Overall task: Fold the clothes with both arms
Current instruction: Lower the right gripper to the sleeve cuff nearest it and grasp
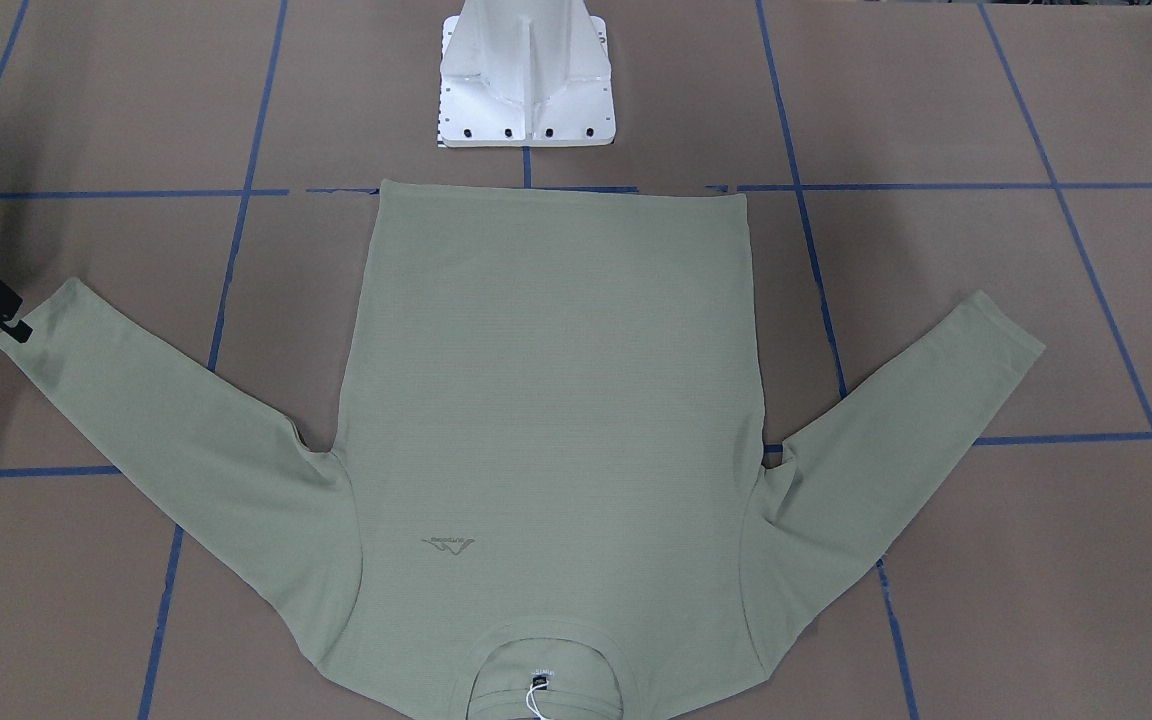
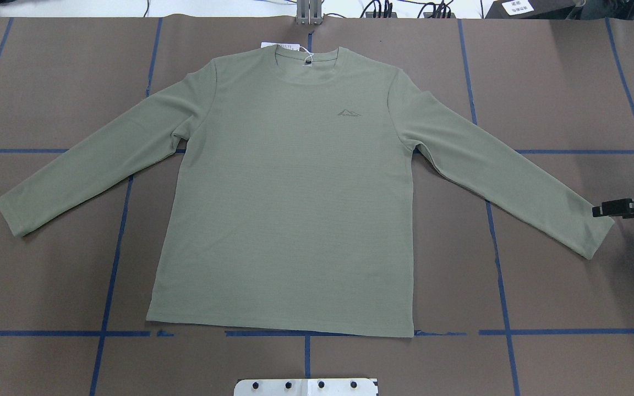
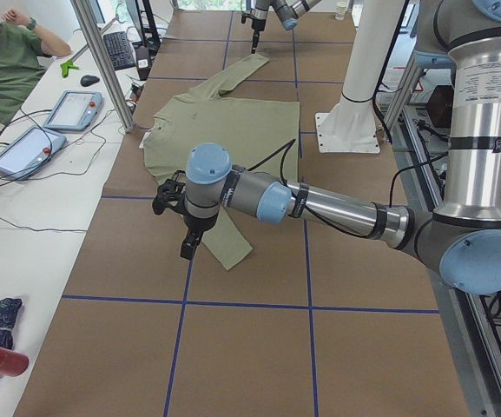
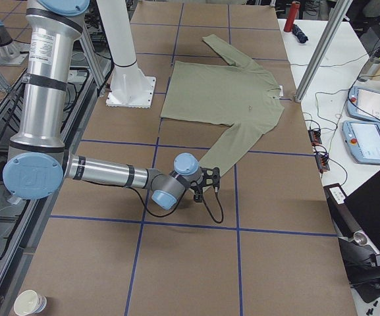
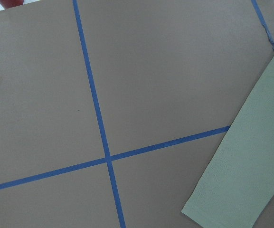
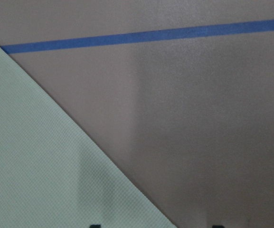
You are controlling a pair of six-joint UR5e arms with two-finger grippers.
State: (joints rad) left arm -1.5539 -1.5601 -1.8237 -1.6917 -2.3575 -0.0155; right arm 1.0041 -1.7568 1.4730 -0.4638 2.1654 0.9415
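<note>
Presently, the shirt [image 2: 295,209] lies flat and face up on the bench [image 2: 47,286], with the collar [image 2: 307,55] on the side far from the robot, the hem [image 2: 284,329] nearest its base, and both sleeves spread outward. Right gripper [image 2: 603,210] sits low at the edge of the cuff on the robot's right [image 2: 597,239], touching or just beside it. Its wrist view shows two fingertips [image 6: 94,226] well apart, so the jaws stand released and hold nothing. Left gripper [image 3: 186,248] hangs above the opposite cuff [image 2: 11,217]. Only a side view shows it, so whether it is released or clenched cannot be told. Judged handling: a light, limp knit without stiffness, likely to drape and sag from any pinch and to wrinkle if dragged across the bench. Sensible holds are the two cuffs, one per arm, each pinched through both layers at the edge so that the sleeves can be laid evenly over the body.
</note>
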